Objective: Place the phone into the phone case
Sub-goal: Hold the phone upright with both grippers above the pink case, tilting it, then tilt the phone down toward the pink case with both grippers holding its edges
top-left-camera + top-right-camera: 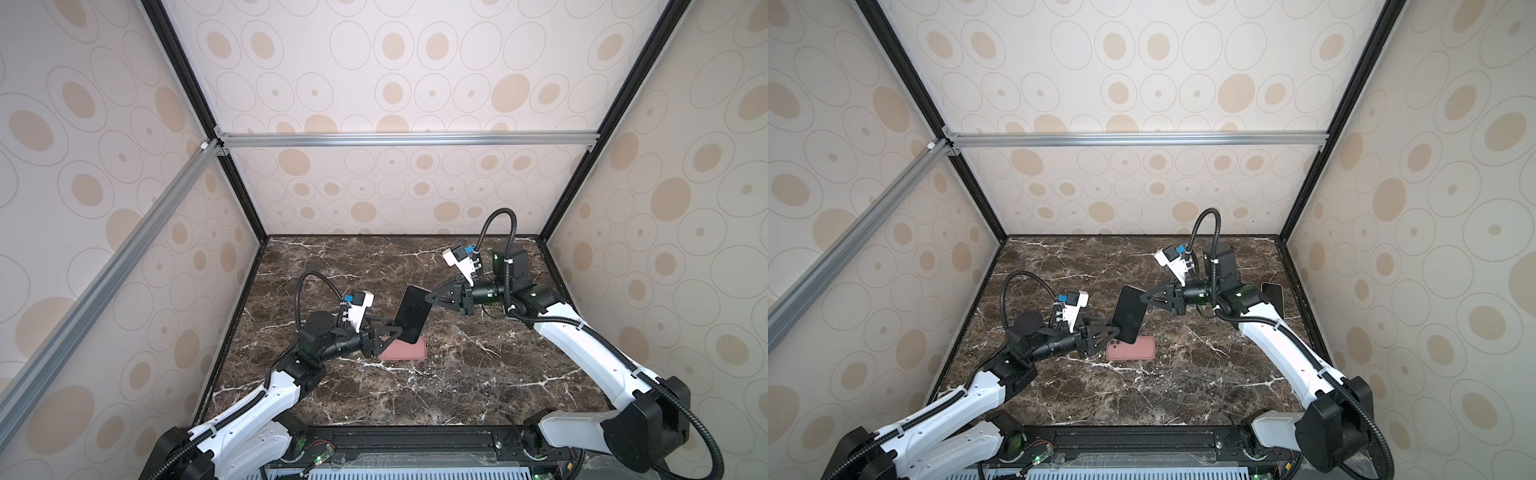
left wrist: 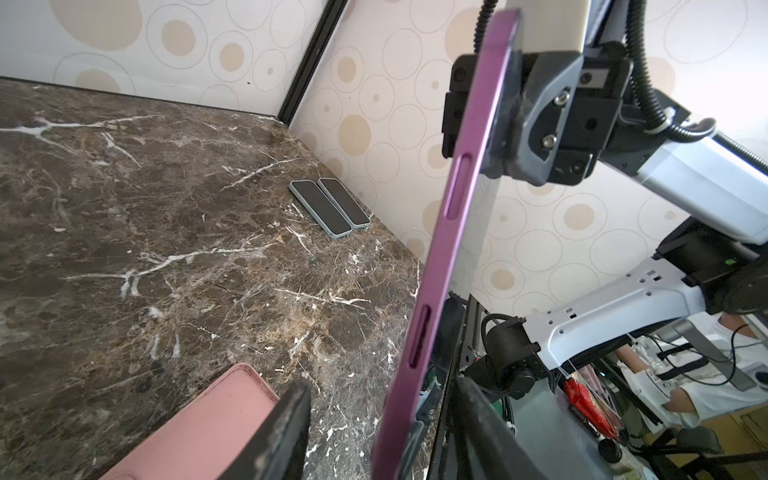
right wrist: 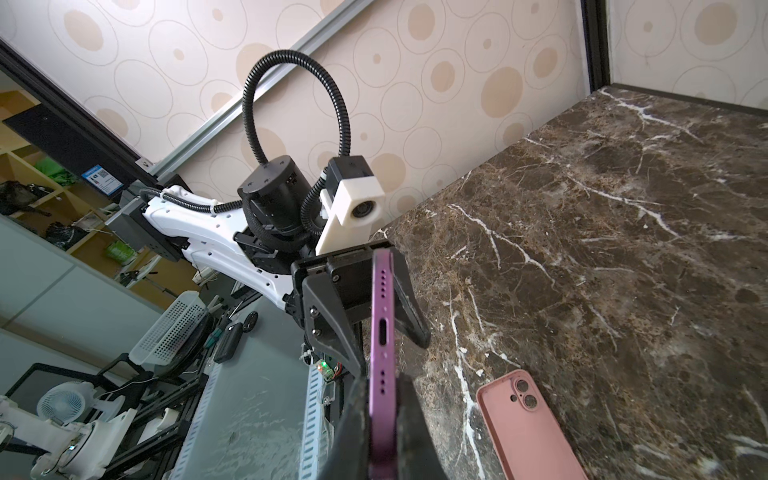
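The purple phone (image 1: 411, 313) hangs tilted in the air above the table (image 1: 478, 374). The pink case (image 1: 409, 351) lies flat below it, not touching. The right tool (image 1: 428, 298) is clamped on the phone's upper end, its fingers pressed against both faces. The left tool (image 1: 397, 329) straddles the lower end, about half spread. The left wrist view shows a gap on each side, so it holds nothing. This looks like a handover in the air. To do it well, the left tool should close squarely across the phone's faces, clear of the side buttons, before the right tool lets go. The phone then needs turning flat, with its camera corner matched to the case's camera opening, and seating one end first.
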Controlling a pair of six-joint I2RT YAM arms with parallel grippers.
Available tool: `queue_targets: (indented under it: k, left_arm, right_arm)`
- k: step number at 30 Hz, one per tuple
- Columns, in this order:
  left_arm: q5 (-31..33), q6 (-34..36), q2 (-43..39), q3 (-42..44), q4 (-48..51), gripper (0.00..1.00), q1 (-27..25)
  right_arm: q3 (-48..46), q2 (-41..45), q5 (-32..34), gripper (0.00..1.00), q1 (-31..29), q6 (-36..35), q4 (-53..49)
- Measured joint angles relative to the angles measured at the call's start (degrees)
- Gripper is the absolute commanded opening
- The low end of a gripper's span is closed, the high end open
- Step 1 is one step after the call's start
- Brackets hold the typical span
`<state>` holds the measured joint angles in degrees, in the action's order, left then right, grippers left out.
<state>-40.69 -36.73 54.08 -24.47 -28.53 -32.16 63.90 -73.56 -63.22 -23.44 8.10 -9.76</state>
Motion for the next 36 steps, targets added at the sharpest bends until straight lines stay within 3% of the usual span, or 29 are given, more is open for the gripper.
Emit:
queue_targets:
  k: [10, 18, 20, 23, 25, 28, 36]
  left_arm:
    - [-5.0, -6.4, 0.4, 3.0, -10.9, 0.46, 0.0]
    - [-7.5, -9.5, 2.2, 3.8, -15.6, 0.04, 0.3]
    - [-8.1, -9.8, 2.3, 3.8, -16.3, 0.00, 0.3]
    - [-8.9, -10.0, 2.4, 3.8, -16.6, 0.00, 0.3]
    - [-9.1, -10.0, 2.3, 3.7, -16.3, 0.00, 0.2]
    - [-9.4, -9.7, 2.3, 2.9, -12.2, 0.00, 0.3]
    - [-12.1, -5.7, -0.2, -2.3, 0.8, 0.00, 0.3]
  right_arm:
    - [-1.8, 0.8, -0.3, 0.00, 0.4, 4.2, 6.2]
    - [-3.0, 0.8, -1.8, 0.00, 0.6, 7.0, 9.4]
    - [-3.2, 0.9, -2.4, 0.06, 1.0, 7.6, 9.3]
    - [-3.1, 0.9, -2.3, 0.24, 1.0, 6.7, 8.7]
    - [-2.6, 0.8, -1.5, 0.46, 1.0, 3.5, 5.3]
    - [-0.2, 0.6, -1.2, 0.63, 1.1, -3.5, -2.5]
    - [7.1, 0.3, -0.9, 0.60, 3.3, -17.7, -20.0]
